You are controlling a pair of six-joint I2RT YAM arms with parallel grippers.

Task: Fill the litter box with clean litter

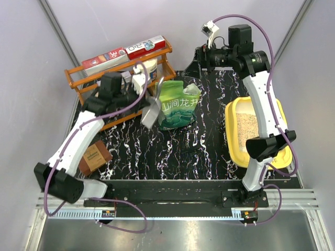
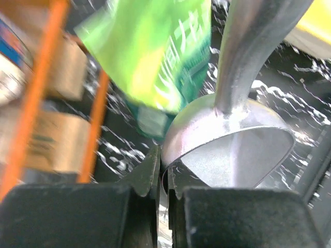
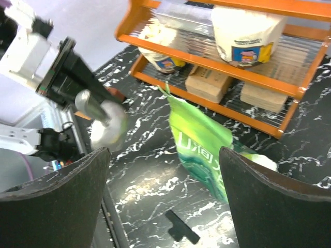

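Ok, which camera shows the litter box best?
Top external: the yellow litter box shows nearly whole, pale litter inside, though the right arm crosses it. Left wrist catches only a blurred yellow corner; right wrist shows none of it.

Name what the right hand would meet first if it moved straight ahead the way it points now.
Probably the green pouch, which the right hand frames between its open fingers; the orange rack stands beyond it. Depth is unclear, so the table could come first.

Yellow litter box right, tan litter inside; green pouch centre.
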